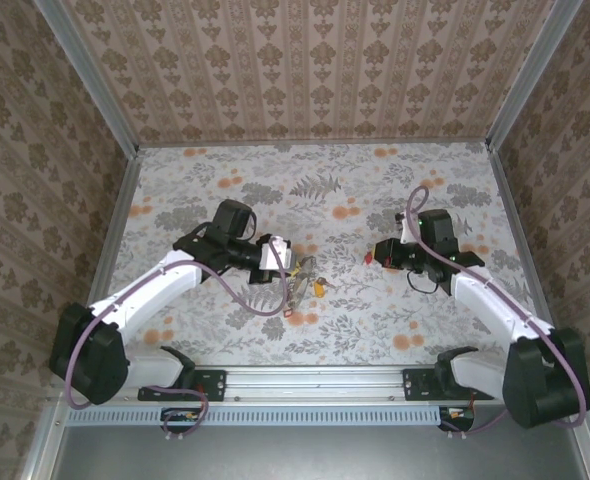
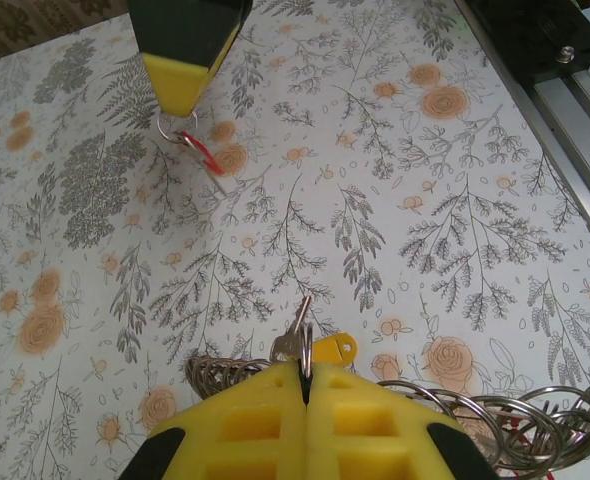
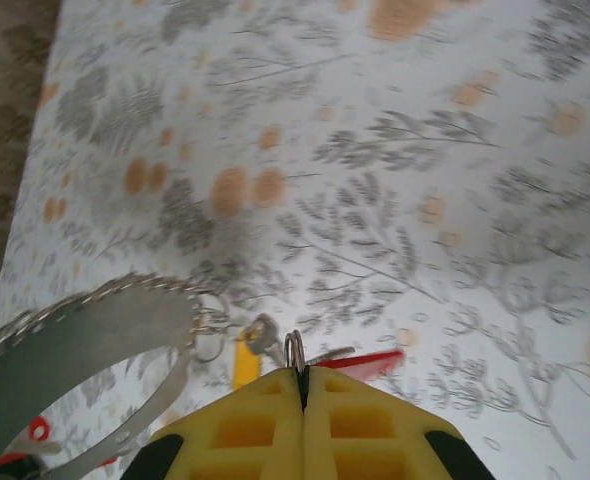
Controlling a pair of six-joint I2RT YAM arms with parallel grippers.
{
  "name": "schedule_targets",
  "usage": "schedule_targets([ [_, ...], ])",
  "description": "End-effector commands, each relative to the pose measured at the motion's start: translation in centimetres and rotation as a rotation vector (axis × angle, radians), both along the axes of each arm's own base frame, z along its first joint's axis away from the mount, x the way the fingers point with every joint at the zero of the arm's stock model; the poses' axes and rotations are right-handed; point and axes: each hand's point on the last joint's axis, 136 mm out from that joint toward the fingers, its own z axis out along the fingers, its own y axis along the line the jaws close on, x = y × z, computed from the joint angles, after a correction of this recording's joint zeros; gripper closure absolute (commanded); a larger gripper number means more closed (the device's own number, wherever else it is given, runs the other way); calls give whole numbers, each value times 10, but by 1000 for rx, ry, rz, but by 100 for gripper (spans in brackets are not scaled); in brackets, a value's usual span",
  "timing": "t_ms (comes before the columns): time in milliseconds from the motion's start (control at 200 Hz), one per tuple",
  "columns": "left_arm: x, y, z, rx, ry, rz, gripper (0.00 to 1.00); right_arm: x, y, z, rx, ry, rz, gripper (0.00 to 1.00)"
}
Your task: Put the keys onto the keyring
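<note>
Threading not yet done, I judge
My left gripper [image 2: 303, 372] clamps the keyring [image 2: 515, 425] over mid table [image 1: 375, 170]; my right gripper [image 3: 302, 376] pinches a red key [image 3: 370, 362] by its small ring [image 3: 295, 350], well apart.

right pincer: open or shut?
Shut. The right pincer has its yellow fingers together, pinching a small ring that carries the red key.

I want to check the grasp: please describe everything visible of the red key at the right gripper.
The red key is tiny: a red plastic head and a thin metal blade. It hangs slanted from a small metal ring, which the right gripper pinches shut at its yellow fingertips. Whether its blade touches the table cannot be told.
</note>
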Motion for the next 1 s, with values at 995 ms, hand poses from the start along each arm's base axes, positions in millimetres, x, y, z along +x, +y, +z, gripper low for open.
schedule_targets([
  [995, -27, -13, 34, -76, -12, -152, 100, -60, 130, 74, -648, -1358, 931, 100],
])
